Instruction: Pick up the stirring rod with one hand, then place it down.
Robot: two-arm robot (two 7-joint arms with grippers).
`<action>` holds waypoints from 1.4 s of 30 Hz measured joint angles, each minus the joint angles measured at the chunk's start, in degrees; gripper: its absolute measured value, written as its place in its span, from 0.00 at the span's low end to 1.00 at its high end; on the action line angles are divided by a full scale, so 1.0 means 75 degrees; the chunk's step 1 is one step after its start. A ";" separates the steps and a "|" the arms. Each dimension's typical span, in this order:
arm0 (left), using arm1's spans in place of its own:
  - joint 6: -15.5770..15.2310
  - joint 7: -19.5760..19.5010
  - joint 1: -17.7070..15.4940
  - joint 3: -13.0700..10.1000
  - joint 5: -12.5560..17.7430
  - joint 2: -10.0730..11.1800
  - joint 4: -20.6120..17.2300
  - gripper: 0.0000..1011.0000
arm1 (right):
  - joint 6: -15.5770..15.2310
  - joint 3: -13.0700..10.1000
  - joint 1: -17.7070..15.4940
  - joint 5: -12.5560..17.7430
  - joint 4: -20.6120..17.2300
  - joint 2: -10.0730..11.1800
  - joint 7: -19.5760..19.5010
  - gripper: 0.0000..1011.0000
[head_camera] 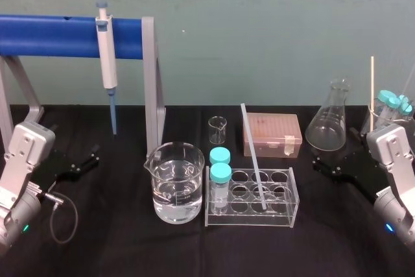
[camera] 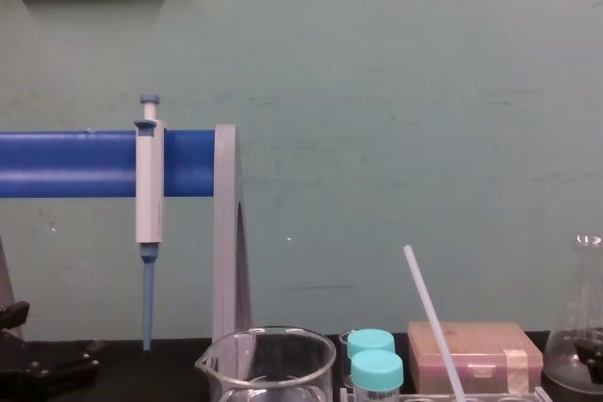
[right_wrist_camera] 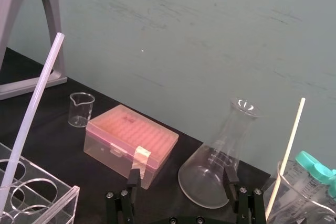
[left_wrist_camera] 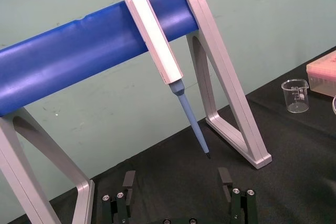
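Black tabletop (head_camera: 117,251), stirring rod (head_camera: 249,137) leaning in rack (head_camera: 253,219), left pincer (left_wrist_camera: 177,176) and right pincer (right_wrist_camera: 181,176) agape, empty

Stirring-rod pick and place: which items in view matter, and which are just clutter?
Job: stirring rod, leaning in the tube rack; right tool, open, nearer it; left tool, open.

Lying about: pipette on its stand, water beaker, small beaker, pink tip box, flask, capped vials.

Fig. Bench held: 1 stirring rod (head_camera: 252,150), 1 cream stick (head_camera: 372,82), 1 pipette (head_camera: 107,63), 1 tube rack (head_camera: 249,217) w/ 2 capped vials (head_camera: 221,186), mid-bench 1 lg beaker (head_camera: 174,189) + 1 sm beaker (head_camera: 218,130), 1 flask (head_camera: 329,124), 1 tip box (head_camera: 273,134).
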State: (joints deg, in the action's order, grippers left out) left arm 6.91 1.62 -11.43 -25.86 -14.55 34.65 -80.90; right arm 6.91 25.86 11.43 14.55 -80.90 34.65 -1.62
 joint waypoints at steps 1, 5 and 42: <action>0.0000 0.0000 0.0000 0.0000 0.0000 0.0000 0.0000 0.99 | -0.0003 -0.0011 -0.0001 -0.0012 0.0004 -0.0005 0.0007 0.99; 0.0000 0.0000 0.0000 0.0000 0.0000 0.0000 0.0000 0.99 | -0.0049 -0.0113 0.0042 -0.0057 0.0021 -0.0048 0.0043 0.99; 0.0000 0.0001 0.0000 0.0000 0.0000 0.0000 0.0000 0.99 | -0.1965 -0.0188 0.0890 0.1447 -0.0319 -0.1482 0.2319 0.99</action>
State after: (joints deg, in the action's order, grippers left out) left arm 6.91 1.62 -11.43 -25.86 -14.55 34.65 -80.90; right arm -7.83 24.46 18.11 25.40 -83.29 23.53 15.77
